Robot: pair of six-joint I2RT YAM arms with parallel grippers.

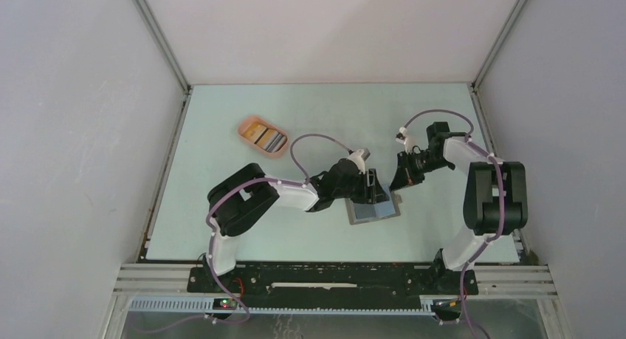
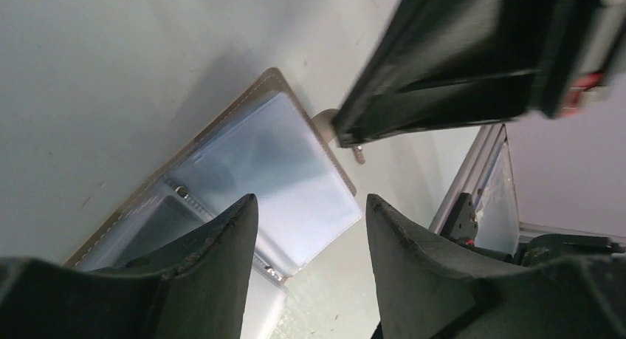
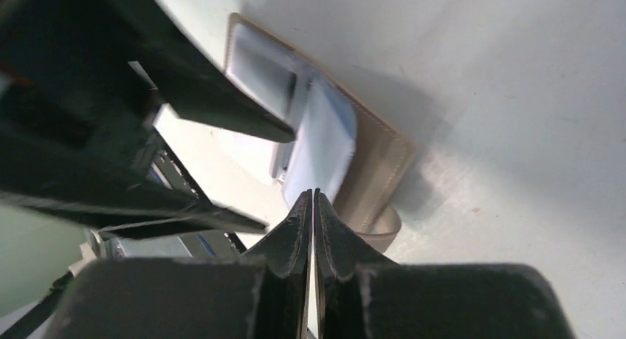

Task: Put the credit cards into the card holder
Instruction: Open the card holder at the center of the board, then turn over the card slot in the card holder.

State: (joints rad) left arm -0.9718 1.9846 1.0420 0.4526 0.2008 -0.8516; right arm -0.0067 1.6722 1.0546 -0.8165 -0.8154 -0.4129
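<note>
Card holder (image 1: 371,213) open, tan stitched edge, clear blue-grey sleeves.

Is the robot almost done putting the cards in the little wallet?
Not nearly. Done: the card holder lies open on the table. In hand: no card. The left gripper hangs open over the holder, and the right gripper is shut beside its edge. Left to do: the credit cards lie in the orange tray, so they have yet to be carried over and slid in.

light: bright, even | shadows: soft grey beside card holder (image 3: 328,132) | blur: wrist views fuzzy up close | top view: sharp
</note>
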